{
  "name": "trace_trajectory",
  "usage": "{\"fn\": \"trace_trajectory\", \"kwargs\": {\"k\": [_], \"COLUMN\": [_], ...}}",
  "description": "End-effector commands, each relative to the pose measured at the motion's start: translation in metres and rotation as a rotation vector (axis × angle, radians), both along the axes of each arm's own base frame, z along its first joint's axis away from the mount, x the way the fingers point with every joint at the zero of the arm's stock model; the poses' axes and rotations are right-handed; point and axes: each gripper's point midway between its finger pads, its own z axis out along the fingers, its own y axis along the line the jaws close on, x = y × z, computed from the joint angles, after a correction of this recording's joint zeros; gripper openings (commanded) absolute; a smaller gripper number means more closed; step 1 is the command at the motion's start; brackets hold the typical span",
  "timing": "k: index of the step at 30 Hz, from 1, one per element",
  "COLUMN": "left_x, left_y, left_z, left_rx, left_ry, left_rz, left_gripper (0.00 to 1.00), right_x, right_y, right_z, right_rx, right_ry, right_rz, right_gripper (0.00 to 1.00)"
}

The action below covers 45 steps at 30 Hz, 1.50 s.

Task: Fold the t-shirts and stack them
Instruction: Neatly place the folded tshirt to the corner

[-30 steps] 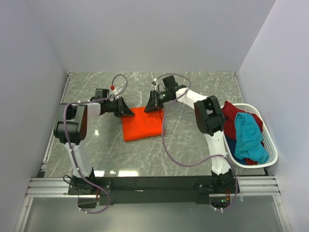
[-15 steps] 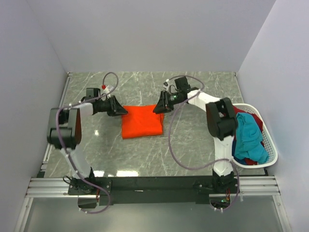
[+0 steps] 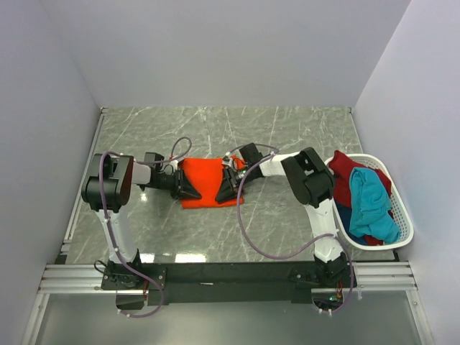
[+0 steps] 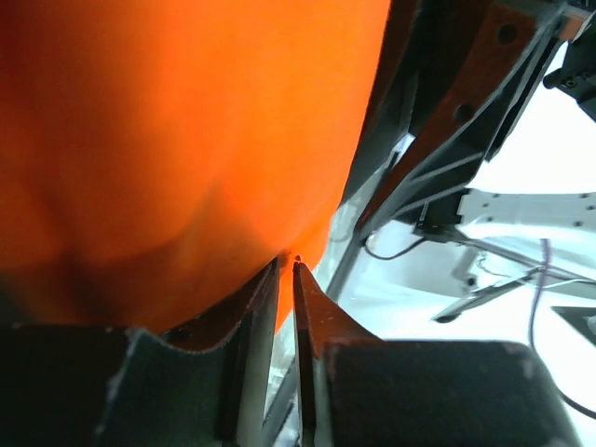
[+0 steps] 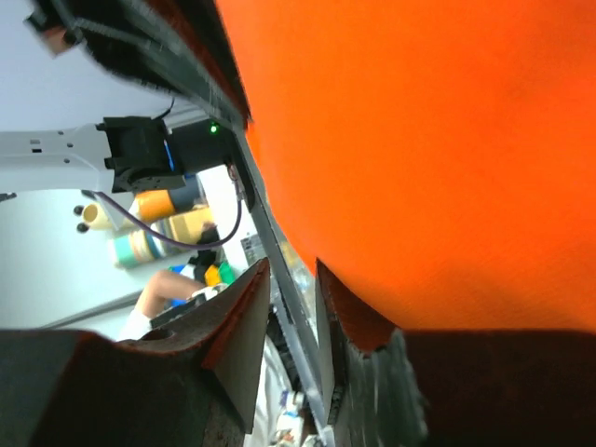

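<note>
Your left arm [image 3: 108, 183] reaches in across the marble bench [image 3: 287, 140] and stays low. Your left jaws sit at the near left corner of the orange t-shirt [image 3: 205, 175]. In the left wrist view they are nearly together, with only a thin slit of light between them. The cloth comes down to a point right at their tips, but they are only resting on top of the shirt there.

The orange t-shirt lies on the bench at about the middle, between your two arms. It is a compact, roughly square patch, and its near edge is in plain view in front of the two heads.

Your right jaws are over the middle of the shirt's near part, close to the left ones but not touching them. The right wrist view shows a clear gap between them, with orange cloth lying against one side. You cannot tell from this whether they are gripping it.

At the far right, a white basket [image 3: 407, 224] stands at the bench's edge. It holds a teal t-shirt [image 3: 370, 201] on top, a dark red t-shirt [image 3: 345, 165] behind it and a blue t-shirt [image 3: 346, 215] underneath.
</note>
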Motion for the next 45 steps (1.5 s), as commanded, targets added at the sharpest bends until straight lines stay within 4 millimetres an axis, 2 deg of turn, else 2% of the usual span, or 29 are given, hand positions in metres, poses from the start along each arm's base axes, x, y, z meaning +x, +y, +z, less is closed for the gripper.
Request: {"fn": "trace_trajectory", "kwargs": {"k": [1, 4, 5, 6, 7, 8, 10, 11, 14, 16, 17, 18, 20, 24, 27, 30, 32, 33, 34, 35, 36, 37, 39, 40, 41, 42, 43, 44, 45], "left_x": [0.009, 0.01, 0.008, 0.006, 0.001, -0.002, -0.012, -0.016, -0.031, -0.041, -0.039, -0.04, -0.038, -0.021, -0.02, -0.025, -0.031, -0.022, -0.026, -0.019, -0.004, 0.016, 0.043, 0.056, 0.077, 0.09, 0.1, 0.113, 0.124], "left_y": [0.029, 0.037, 0.038, 0.037, 0.036, 0.035, 0.029, 0.026, 0.01, 0.001, 0.0, 0.0, 0.004, 0.029, 0.036, 0.035, 0.031, 0.03, 0.029, 0.028, 0.028, 0.027, 0.027, 0.027, 0.028, 0.028, 0.029, 0.029, 0.029], "left_z": [-0.038, -0.033, -0.029, -0.023, -0.008, 0.0, 0.024, 0.031, 0.048, 0.044, 0.04, 0.034, 0.016, -0.01, -0.019, -0.005, 0.021, 0.039, 0.051, 0.06, 0.073, 0.081, 0.095, 0.1, 0.105, 0.102, 0.101, 0.099, 0.088], "left_rx": [0.125, 0.124, 0.12, 0.114, 0.091, 0.081, 0.052, 0.039, 0.017, 0.025, 0.039, 0.045, 0.061, 0.087, 0.074, 0.039, -0.025, -0.04, -0.071, -0.075, -0.068, -0.051, -0.027, -0.018, -0.005, -0.002, 0.0, 0.0, -0.003], "left_ry": [0.05, 0.03, -0.001, -0.024, -0.061, -0.106, -0.176, -0.207, -0.265, -0.274, -0.275, -0.256, -0.19, -0.077, -0.023, -0.09, -0.159, -0.232, -0.248, -0.274, -0.333, -0.374, -0.421, -0.378, -0.459, -0.446, -0.415, -0.432, -0.406], "left_rz": [0.077, 0.086, 0.072, 0.059, 0.044, 0.024, -0.011, -0.031, -0.102, -0.141, -0.136, -0.134, -0.121, -0.04, -0.034, -0.087, -0.122, -0.143, -0.167, -0.165, -0.157, -0.114, -0.035, 0.031, 0.065, 0.09, 0.13, 0.153, 0.168], "left_gripper": [0.21, 0.22, 0.22, 0.23, 0.23, 0.23, 0.24, 0.24, 0.25, 0.25, 0.25, 0.25, 0.24, 0.24, 0.24, 0.27, 0.29, 0.29, 0.29, 0.3, 0.3, 0.3, 0.31, 0.32, 0.33, 0.33, 0.33, 0.33, 0.33], "right_x": [0.016, 0.019, 0.02, 0.016, 0.008, 0.005, -0.012, -0.016, -0.035, -0.039, -0.038, -0.034, -0.029, -0.01, -0.015, -0.027, -0.033, -0.033, -0.027, -0.012, -0.003, 0.014, 0.048, 0.061, 0.081, 0.092, 0.106, 0.124, 0.133], "right_y": [-0.031, -0.039, -0.038, -0.038, -0.037, -0.035, -0.034, -0.032, -0.026, -0.024, -0.024, -0.024, -0.028, -0.047, -0.057, -0.062, -0.064, -0.063, -0.062, -0.057, -0.055, -0.053, -0.043, -0.041, -0.036, -0.033, -0.031, -0.029, -0.027], "right_z": [-0.037, -0.028, -0.01, -0.001, 0.008, 0.028, 0.039, 0.051, 0.047, 0.035, 0.022, 0.018, 0.0, -0.018, -0.024, -0.006, 0.024, 0.042, 0.059, 0.077, 0.086, 0.093, 0.107, 0.096, 0.105, 0.103, 0.086, 0.09, 0.085], "right_rx": [-0.133, -0.132, -0.109, -0.099, -0.087, -0.062, -0.048, -0.03, -0.022, -0.032, -0.05, -0.054, -0.079, -0.112, -0.13, -0.107, -0.062, -0.03, -0.01, 0.014, 0.022, 0.022, 0.039, 0.014, 0.027, 0.022, 0.0, 0.006, -0.004], "right_ry": [-0.011, -0.028, -0.073, -0.09, -0.115, -0.164, -0.189, -0.221, -0.225, -0.21, -0.178, -0.173, -0.131, -0.085, -0.056, -0.074, -0.123, -0.14, -0.185, -0.245, -0.278, -0.324, -0.399, -0.395, -0.434, -0.426, -0.42, -0.448, -0.437], "right_rz": [-0.089, -0.086, -0.077, -0.066, -0.039, -0.025, 0.01, 0.019, 0.063, 0.074, 0.07, 0.066, 0.054, -0.004, -0.003, 0.045, 0.082, 0.102, 0.103, 0.096, 0.083, 0.045, -0.023, -0.045, -0.064, -0.083, -0.101, -0.125, -0.149], "right_gripper": [0.35, 0.35, 0.35, 0.35, 0.35, 0.35, 0.35, 0.35, 0.34, 0.33, 0.33, 0.32, 0.31, 0.3, 0.29, 0.29, 0.29, 0.29, 0.29, 0.29, 0.29, 0.3, 0.31, 0.31, 0.32, 0.31, 0.32, 0.32, 0.32]}}
